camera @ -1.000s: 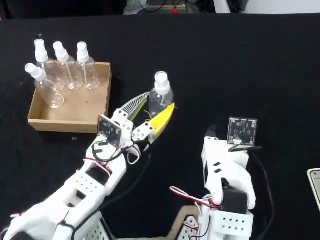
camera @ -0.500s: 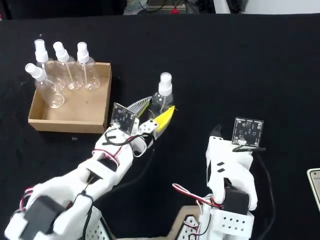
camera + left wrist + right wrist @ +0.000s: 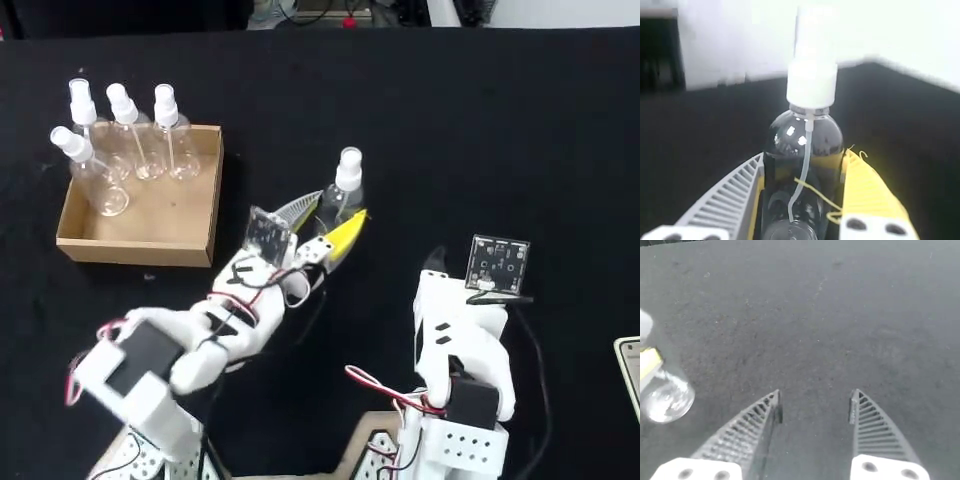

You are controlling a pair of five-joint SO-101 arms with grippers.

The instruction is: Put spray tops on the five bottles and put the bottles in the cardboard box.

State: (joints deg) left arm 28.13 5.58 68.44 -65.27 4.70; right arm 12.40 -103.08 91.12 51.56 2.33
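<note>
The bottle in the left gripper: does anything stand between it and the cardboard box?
Nothing visible does. The left gripper holds the bottle beside the cardboard box, apart from it. Four capped bottles occupy the box's far side; its near part is free.

Four bottles (image 3: 140,150) in box (image 3: 135,250); fifth bottle (image 3: 340,198) to its right.

Black, fuzzy table (image 3: 500,120) all around. Behind it, a white wall (image 3: 730,40) (very bright, with a dark patch off to one side). A few wires (image 3: 290,12) at the far edge.
</note>
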